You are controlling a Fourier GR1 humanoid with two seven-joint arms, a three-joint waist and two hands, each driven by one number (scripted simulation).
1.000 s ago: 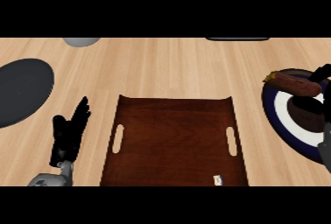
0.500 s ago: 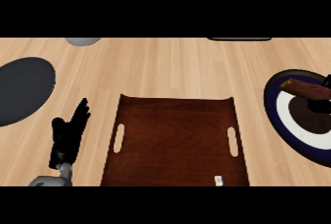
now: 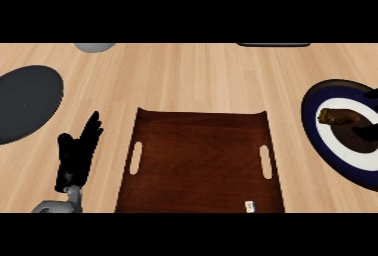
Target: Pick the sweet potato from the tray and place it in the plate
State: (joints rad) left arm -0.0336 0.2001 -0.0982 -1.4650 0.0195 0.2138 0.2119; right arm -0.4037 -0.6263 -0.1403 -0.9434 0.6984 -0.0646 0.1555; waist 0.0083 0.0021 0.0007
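Note:
The brown sweet potato [image 3: 338, 116] lies on the plate [image 3: 313, 111], a round dish with a navy rim and a white ring at the right edge. Only a black sliver of my right hand [image 3: 366, 132] shows at the right border, just right of and below the sweet potato and not curled round it. The dark wooden tray [image 3: 199, 160] with two slot handles sits in the middle and holds only a small white object near its bottom right corner. Left of the tray, my left hand [image 3: 77, 156] rests open with its fingers pointing up.
A dark grey oval dish [image 3: 26, 102] lies at the far left. A small grey object [image 3: 94, 47] and a dark flat object [image 3: 273, 44] sit at the counter's far edge. Bare wood lies between tray and plate.
The sweet potato came down onto the plate and my right hand let go of it, drawing back toward the right edge. The left hand stayed put.

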